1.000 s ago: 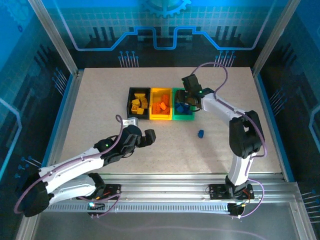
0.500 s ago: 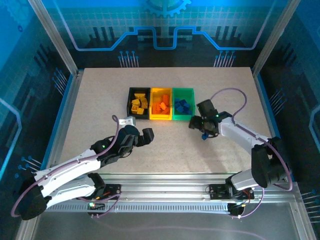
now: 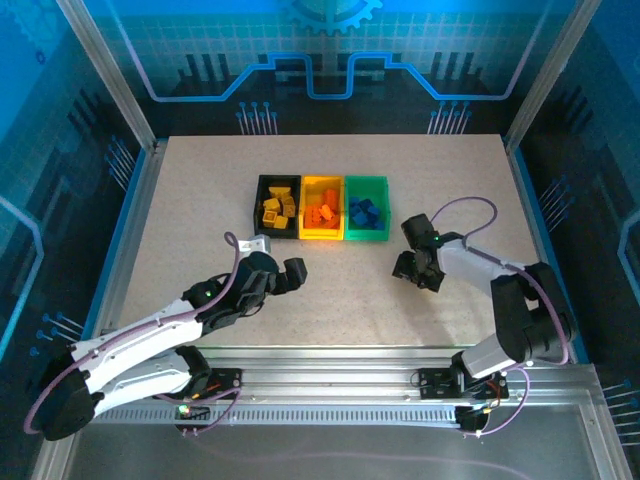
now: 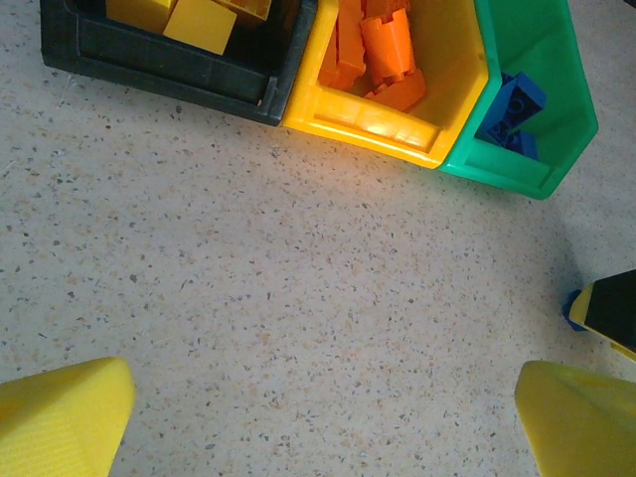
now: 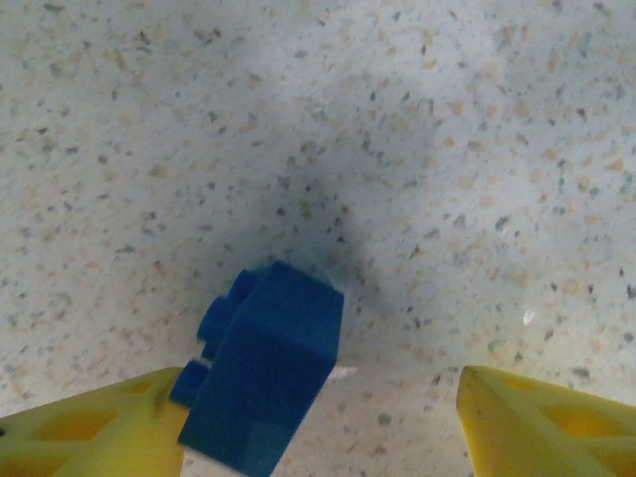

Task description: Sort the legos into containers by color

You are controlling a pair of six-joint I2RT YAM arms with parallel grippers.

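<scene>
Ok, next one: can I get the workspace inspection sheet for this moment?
Surface: speckled tabletop, no spills seen.
Job's things: black bin holds yellow bricks, yellow bin orange bricks, green bin blue bricks; one loose blue brick on the table.
Clutter: nothing seen.
Grippers: left gripper open, empty, short of the bins; right gripper open, fingers either side of that brick.
Cables: purple cables loop along both arms, clear of the bins.
Surroundings: aluminium frame, blue backdrop.
</scene>
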